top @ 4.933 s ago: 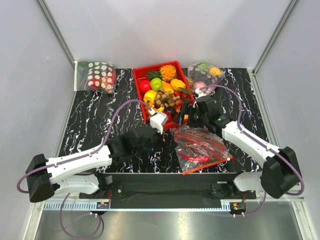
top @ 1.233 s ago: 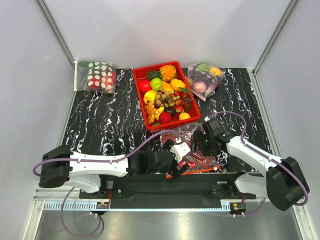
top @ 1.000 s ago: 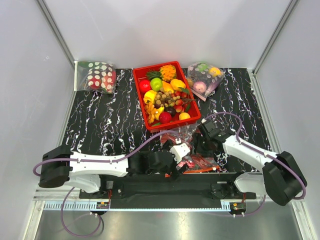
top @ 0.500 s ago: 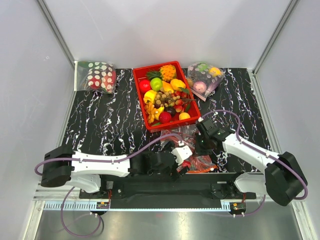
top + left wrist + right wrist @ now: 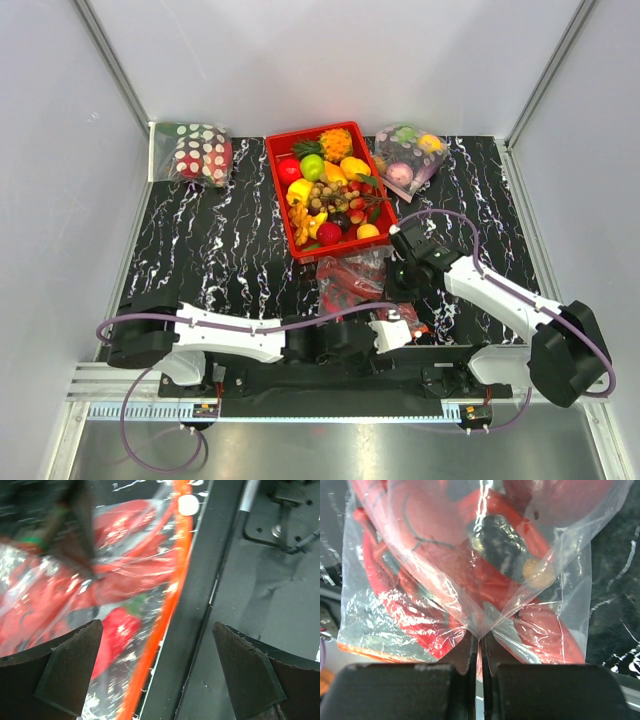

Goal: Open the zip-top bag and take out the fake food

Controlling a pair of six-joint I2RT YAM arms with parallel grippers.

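Note:
The zip-top bag [image 5: 352, 282] lies crumpled near the table's front edge, with the fake food inside. My right gripper [image 5: 397, 284] is shut on a pinched fold of its clear plastic [image 5: 480, 630]. Through the film I see the red lobster [image 5: 422, 567] and a dark ball [image 5: 497, 542]. My left gripper [image 5: 402, 332] is open at the bag's near side. Its fingers straddle the orange zip strip [image 5: 167, 600] and the black front rail without touching the strip. A red chili [image 5: 115, 632] with a green stem lies just inside the strip.
A red basket [image 5: 283, 215] full of fruits stands behind the bag. A white-dotted red bag [image 5: 200, 150] is at the back left. A clear bag of pastel fruits [image 5: 408, 158] is at the back right. The black rail [image 5: 200, 605] runs along the front edge.
My right gripper came down and closed on the bag's plastic. The left arm slid right along the front edge, staying open.

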